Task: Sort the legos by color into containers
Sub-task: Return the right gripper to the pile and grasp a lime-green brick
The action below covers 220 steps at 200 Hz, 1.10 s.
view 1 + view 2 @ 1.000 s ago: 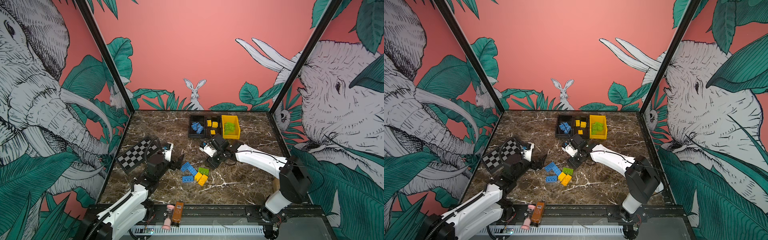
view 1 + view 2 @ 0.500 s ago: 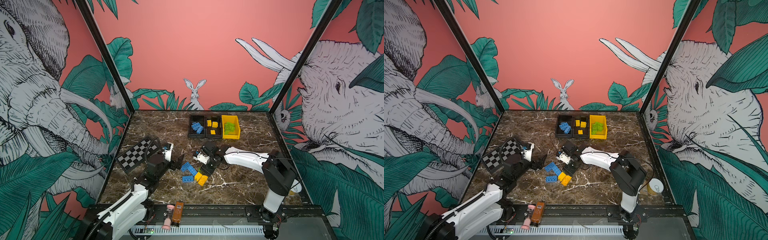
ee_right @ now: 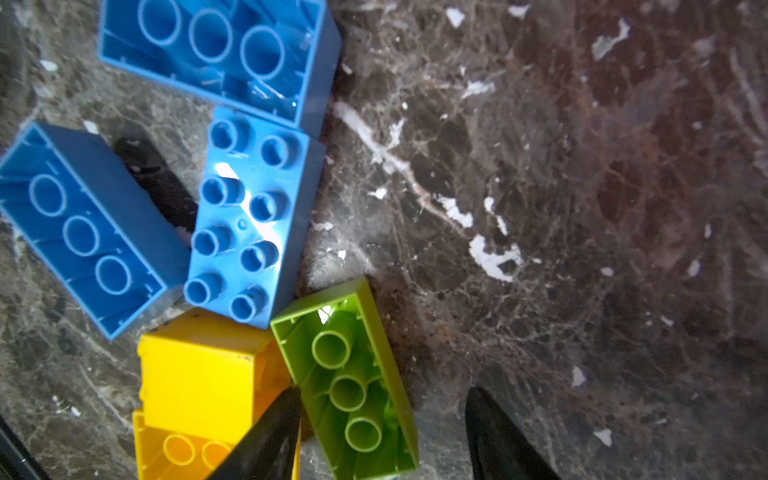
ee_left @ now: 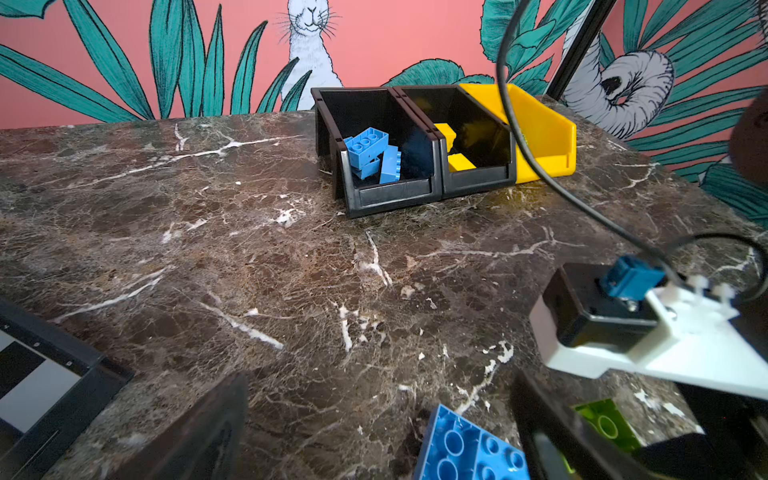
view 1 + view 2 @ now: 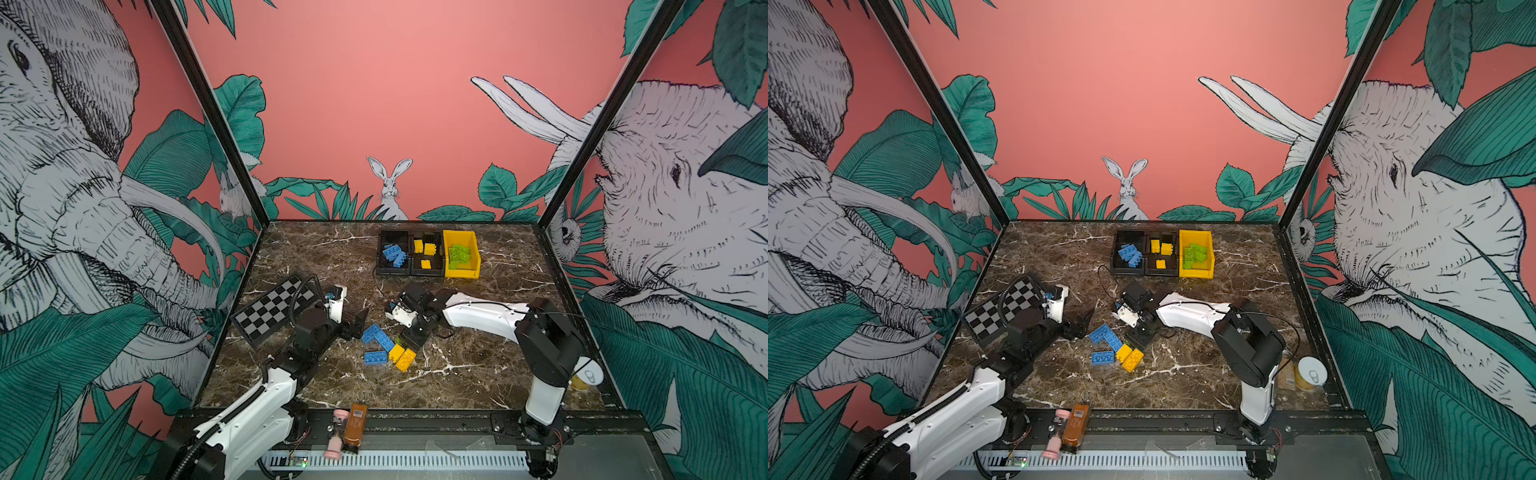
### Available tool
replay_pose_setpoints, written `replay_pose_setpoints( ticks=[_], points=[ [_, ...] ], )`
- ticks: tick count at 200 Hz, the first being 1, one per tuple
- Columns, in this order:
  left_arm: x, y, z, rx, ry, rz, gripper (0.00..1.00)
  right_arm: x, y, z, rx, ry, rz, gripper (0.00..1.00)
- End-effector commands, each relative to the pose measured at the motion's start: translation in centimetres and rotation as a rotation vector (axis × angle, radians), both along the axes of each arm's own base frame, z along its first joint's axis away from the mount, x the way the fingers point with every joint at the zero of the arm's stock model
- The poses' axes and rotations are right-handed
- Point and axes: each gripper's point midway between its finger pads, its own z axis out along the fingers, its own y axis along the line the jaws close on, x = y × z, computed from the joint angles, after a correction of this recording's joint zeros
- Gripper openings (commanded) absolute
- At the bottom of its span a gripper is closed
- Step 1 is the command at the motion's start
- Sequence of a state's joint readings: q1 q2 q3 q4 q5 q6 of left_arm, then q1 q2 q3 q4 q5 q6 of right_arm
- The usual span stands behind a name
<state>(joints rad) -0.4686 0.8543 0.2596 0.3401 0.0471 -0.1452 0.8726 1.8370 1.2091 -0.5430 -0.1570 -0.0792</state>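
Loose legos lie mid-table: three blue bricks (image 5: 384, 343), two yellow ones (image 5: 406, 359) and a lime green brick (image 3: 349, 382) lying studs down. My right gripper (image 3: 383, 390) is open and straddles the green brick's end. One fingertip (image 3: 291, 399) sits in the gap between green and yellow bricks; the other stands clear on bare marble. In both top views the right gripper (image 5: 411, 338) hides the green brick. My left gripper (image 5: 358, 326) is wide open and empty beside the blue bricks (image 4: 469, 449). At the back stand the containers: a black bin (image 5: 390, 272) with blue, a black bin (image 5: 426, 273) with yellow, a yellow bin (image 5: 461, 274) with green.
A checkerboard (image 5: 274, 309) lies at the left, behind the left arm. A brown bottle (image 5: 356, 422) and a pink-capped item (image 5: 337, 432) rest on the front rail. A round can (image 5: 586, 376) stands at the front right corner. A black cable (image 4: 540, 166) hangs from the right wrist.
The right arm has swung from near the bins towards the front and come down over the brick pile, its jaws narrowing slightly. The left arm has not moved.
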Motion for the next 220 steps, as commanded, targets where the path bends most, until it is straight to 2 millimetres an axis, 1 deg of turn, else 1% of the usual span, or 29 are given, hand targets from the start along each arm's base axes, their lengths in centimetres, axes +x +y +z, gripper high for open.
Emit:
replay_pose_setpoints(
  ticks=[1, 17, 41, 77, 111, 133, 155, 179, 200, 220],
  points=[
    [0.0, 0.1, -0.1, 0.01, 0.002, 0.001, 0.99, 0.8, 0.2, -0.4, -0.028, -0.033, 0.014, 0.61],
    [0.0, 0.1, 0.0, 0.011, 0.0, 0.001, 0.99, 1.1, 0.2, -0.9, -0.039, -0.033, 0.008, 0.6],
    [0.0, 0.1, 0.0, 0.014, 0.0, 0.004, 0.99, 1.7, 0.2, -1.3, -0.033, -0.032, -0.014, 0.54],
    [0.0, 0.1, -0.1, 0.015, 0.001, 0.002, 0.99, 2.3, 0.7, -0.7, 0.038, -0.007, -0.058, 0.48],
    [0.0, 0.1, -0.2, 0.012, 0.004, 0.004, 0.99, 2.8, 0.4, -0.5, 0.064, -0.003, -0.085, 0.42],
    [0.1, 0.1, -0.3, 0.015, 0.006, 0.004, 0.99, 3.2, 0.4, 0.1, 0.088, -0.006, -0.102, 0.39],
    [0.1, 0.1, -0.3, 0.014, 0.006, 0.004, 0.99, 4.0, -0.3, 0.7, 0.104, -0.021, -0.138, 0.35],
    [0.1, 0.0, -0.3, 0.014, 0.007, 0.004, 0.99, 5.0, -1.2, 1.9, 0.135, -0.044, -0.185, 0.3],
    [0.1, 0.0, -0.3, 0.014, 0.009, 0.0, 0.99, 5.9, -2.2, 2.7, 0.151, -0.066, -0.225, 0.29],
    [0.1, 0.0, -0.2, 0.014, 0.007, 0.003, 0.99, 7.1, -3.5, 3.7, 0.167, -0.088, -0.273, 0.28]
  ],
)
